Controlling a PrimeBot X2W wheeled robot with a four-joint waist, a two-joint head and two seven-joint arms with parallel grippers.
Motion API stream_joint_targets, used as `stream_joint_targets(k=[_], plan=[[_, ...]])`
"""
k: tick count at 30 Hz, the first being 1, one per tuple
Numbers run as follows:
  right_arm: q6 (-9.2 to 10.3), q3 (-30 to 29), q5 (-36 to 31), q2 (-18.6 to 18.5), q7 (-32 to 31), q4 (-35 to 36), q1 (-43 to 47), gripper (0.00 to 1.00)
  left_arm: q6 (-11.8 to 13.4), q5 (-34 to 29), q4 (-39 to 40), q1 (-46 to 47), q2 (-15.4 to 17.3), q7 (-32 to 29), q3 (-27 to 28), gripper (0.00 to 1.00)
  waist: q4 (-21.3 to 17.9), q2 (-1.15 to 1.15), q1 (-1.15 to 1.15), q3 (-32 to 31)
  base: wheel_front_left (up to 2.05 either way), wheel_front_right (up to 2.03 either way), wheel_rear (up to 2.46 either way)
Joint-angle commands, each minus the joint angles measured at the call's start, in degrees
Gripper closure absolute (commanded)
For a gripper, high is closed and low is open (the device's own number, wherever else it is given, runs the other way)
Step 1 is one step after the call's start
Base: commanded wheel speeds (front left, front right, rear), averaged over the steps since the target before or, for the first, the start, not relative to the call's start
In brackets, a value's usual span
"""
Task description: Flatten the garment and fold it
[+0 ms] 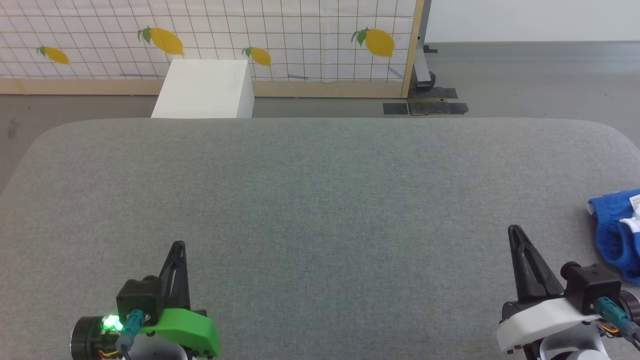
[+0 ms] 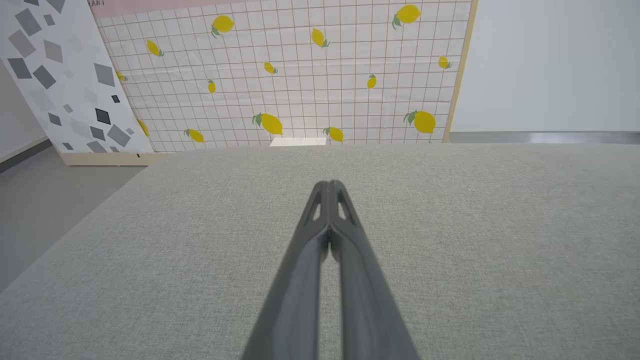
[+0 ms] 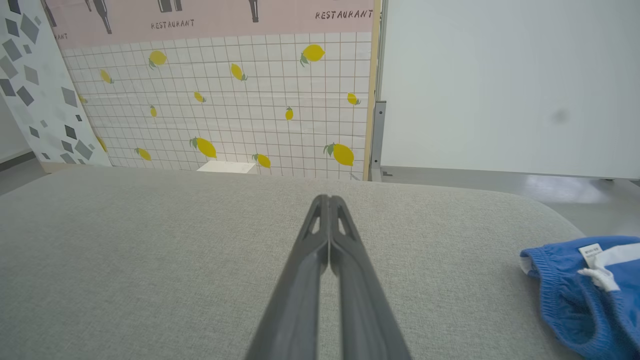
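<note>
Presently the shorts (image 1: 612, 235) lie crumpled at the right edge of the grey surface (image 1: 320, 200), partly cut off by the head view's border. They are bright blue, and their gathered waistband (image 3: 547, 272) faces left toward the middle of the surface. A small white label (image 3: 591, 252) and a strip of white trim show on them. The right claw (image 1: 514, 230) sits at the near right, close to the shorts but apart from them, with its tips pointing toward the far side. Its two dark fingers are pressed together along their tips and nothing is between them. The left claw (image 1: 178, 246) sits at the near left, well apart from the shorts. It also points away, and its fingers are closed tip to tip and empty. Both claws are held well above the cloth-covered surface and do not touch it. The wide stretch of surface between the claws and beyond them carries nothing. Past the far edge, a white box (image 1: 205, 89) stands on the grey floor (image 1: 525, 75) against a gridded panel (image 1: 300, 40) printed with yellow lemons.
</note>
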State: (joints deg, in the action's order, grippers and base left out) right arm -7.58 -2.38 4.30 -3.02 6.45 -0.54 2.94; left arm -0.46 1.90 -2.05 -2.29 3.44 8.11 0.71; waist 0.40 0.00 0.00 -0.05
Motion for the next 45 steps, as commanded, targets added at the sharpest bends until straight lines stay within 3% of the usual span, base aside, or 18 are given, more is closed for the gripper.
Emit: stream_joint_targets(k=[1,45], plan=[[0.04,0.2,-0.5,0.1,-0.3,0.2,-1.0,1.00,0.2,-0.5,0.2,0.9,-0.3,-0.3,-0.1,1.00,0.0,0.00,0.00,0.0,0.00,0.00,0.00],[0.07,1.6,-3.0,0.1,-4.3,0.4,-2.3,1.00,0.4,-1.4,1.4,1.8,-0.5,-5.4,-0.5,1.00,-0.3,0.00,0.00,0.0,0.00,0.00,0.00]])
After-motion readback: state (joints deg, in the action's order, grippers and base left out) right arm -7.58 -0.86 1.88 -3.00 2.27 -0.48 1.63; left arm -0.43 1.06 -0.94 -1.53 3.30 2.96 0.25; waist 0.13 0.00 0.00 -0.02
